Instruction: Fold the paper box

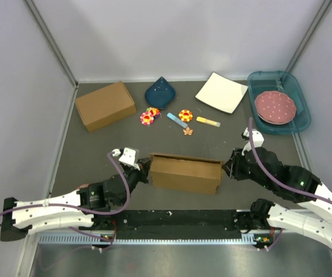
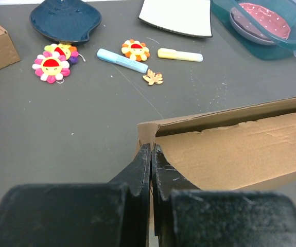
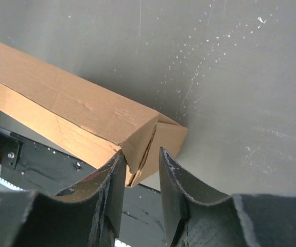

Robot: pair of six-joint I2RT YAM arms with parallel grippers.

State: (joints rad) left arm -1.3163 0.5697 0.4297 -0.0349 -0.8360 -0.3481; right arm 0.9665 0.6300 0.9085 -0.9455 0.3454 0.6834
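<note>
The paper box [image 1: 186, 174] is lying lengthwise between both arms, the left claw [image 2: 151, 150] sitting shut at its left end, the right claw [image 3: 140, 160] narrowly parted, straddling its right corner.

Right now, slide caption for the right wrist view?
Right gripper, jaws parted, straddles the end corner of the brown paper box, grey tabletop beyond.

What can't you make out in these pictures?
- Left wrist view: whether the shut left gripper pinches the paper box; its fingers cover the corner.
- Right wrist view: the box's far end, cut off by the left edge.
</note>
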